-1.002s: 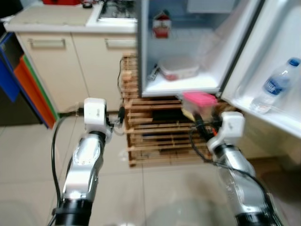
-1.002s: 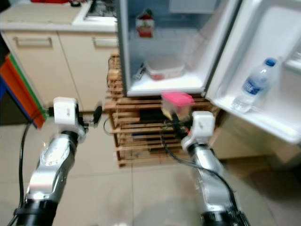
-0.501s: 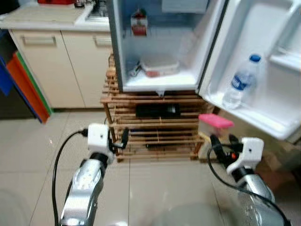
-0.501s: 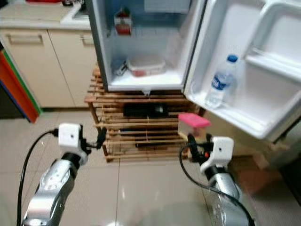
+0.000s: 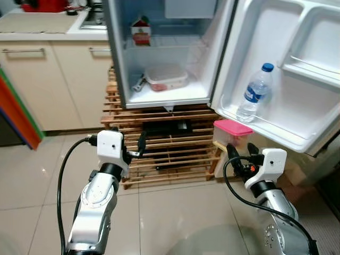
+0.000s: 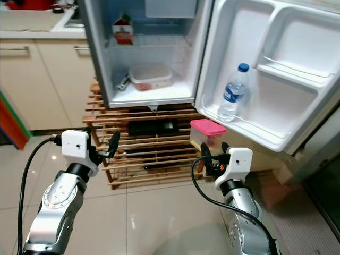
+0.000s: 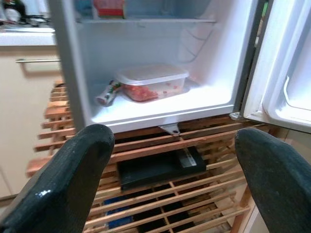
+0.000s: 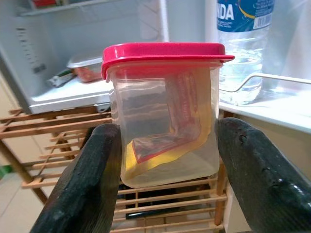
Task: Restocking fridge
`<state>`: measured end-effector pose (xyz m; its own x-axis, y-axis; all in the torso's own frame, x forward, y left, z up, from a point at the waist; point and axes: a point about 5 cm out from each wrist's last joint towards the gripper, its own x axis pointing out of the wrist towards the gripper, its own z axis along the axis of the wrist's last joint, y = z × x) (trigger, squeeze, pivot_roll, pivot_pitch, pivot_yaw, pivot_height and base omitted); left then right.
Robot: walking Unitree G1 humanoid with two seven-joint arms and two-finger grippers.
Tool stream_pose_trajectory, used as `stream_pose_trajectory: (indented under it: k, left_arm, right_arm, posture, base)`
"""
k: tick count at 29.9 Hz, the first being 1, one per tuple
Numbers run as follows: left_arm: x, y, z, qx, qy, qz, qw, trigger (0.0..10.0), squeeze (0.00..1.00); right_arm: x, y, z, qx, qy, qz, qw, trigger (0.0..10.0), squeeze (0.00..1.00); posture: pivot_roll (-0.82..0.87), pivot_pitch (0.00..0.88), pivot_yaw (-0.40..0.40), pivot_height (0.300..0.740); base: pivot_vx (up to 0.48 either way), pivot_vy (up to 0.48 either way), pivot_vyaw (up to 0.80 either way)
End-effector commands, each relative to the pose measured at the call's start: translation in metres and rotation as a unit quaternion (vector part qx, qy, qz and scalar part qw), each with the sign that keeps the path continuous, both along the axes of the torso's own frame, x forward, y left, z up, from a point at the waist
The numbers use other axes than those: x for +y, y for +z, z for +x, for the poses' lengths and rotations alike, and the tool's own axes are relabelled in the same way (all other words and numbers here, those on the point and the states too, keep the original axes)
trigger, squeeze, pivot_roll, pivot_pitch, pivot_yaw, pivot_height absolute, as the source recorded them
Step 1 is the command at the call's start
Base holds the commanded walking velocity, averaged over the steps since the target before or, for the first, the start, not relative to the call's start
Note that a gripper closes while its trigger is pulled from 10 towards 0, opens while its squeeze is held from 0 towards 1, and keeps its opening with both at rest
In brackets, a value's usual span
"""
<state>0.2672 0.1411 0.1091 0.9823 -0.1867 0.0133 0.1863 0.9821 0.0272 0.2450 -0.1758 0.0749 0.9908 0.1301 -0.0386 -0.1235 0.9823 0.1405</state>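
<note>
Now the view sits further back from the fridge (image 5: pixel 159 58) than a second ago, so the whole open door (image 5: pixel 276 69) shows and the robot looks to have stepped away; the tub (image 5: pixel 229 134), which a moment back hung right at the lip of the bottom shelf, is now lower and off to the right, just below the door's bottom rack; that, I'd say, means the placing is not yet done and a fresh approach is needed; the right gripper (image 8: pixel 163 160) is clamped on the tub, one black finger (image 8: pixel 82 189) on each side wall; the left gripper (image 7: pixel 165 160) hangs spread wide with nothing in it, pointed at the bottom shelf; the tub is clear plastic with a pink lid, held upright, a red and yellow packet curled inside; on the shelf lies a lidded food box (image 5: pixel 166 77); a water bottle (image 5: pixel 254 100) stands in the door rack; a wooden rack (image 5: pixel 170 154) carries the fridge.
</note>
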Motion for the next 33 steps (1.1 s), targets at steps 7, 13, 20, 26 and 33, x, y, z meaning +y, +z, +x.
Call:
stream_pose_trajectory:
  k: [7, 13, 20, 26, 33]
  left_arm:
    - [0.000, 0.004, 0.013, 0.005, -0.006, 0.022, 1.000, 10.0, 0.00]
    - [0.001, 0.006, 0.015, 0.007, -0.002, 0.014, 1.000, 10.0, 0.00]
    - [-0.002, 0.006, 0.018, 0.008, -0.012, 0.026, 1.000, 10.0, 0.00]
    - [-0.004, 0.005, 0.019, 0.009, -0.010, 0.029, 0.999, 10.0, 0.00]
    - [-0.003, 0.004, 0.022, 0.014, -0.007, 0.025, 1.000, 10.0, 0.00]
  right_arm:
    - [0.004, 0.011, 0.008, -0.025, 0.007, -0.003, 1.000, 0.0, 0.00]
    - [0.004, 0.011, 0.011, -0.025, 0.007, -0.002, 1.000, 0.0, 0.00]
    - [0.008, 0.012, 0.015, -0.027, 0.019, -0.007, 0.999, 0.0, 0.00]
    - [0.013, 0.015, 0.016, -0.035, 0.031, -0.010, 0.999, 0.0, 0.00]
    - [0.022, 0.024, 0.016, -0.044, 0.053, -0.003, 0.998, 0.0, 0.00]
  posture:
    - [-0.05, 0.000, -0.007, 0.740]
    - [-0.04, 0.000, -0.004, 0.740]
    - [-0.04, 0.000, -0.007, 0.740]
    - [-0.05, 0.000, -0.007, 0.740]
    - [-0.05, 0.000, -0.005, 0.740]
  base:
    - [0.480, 0.000, 0.00]
    - [0.480, 0.000, 0.00]
    - [0.480, 0.000, 0.00]
    - [0.386, 0.000, 0.00]
    - [0.000, 0.000, 0.00]
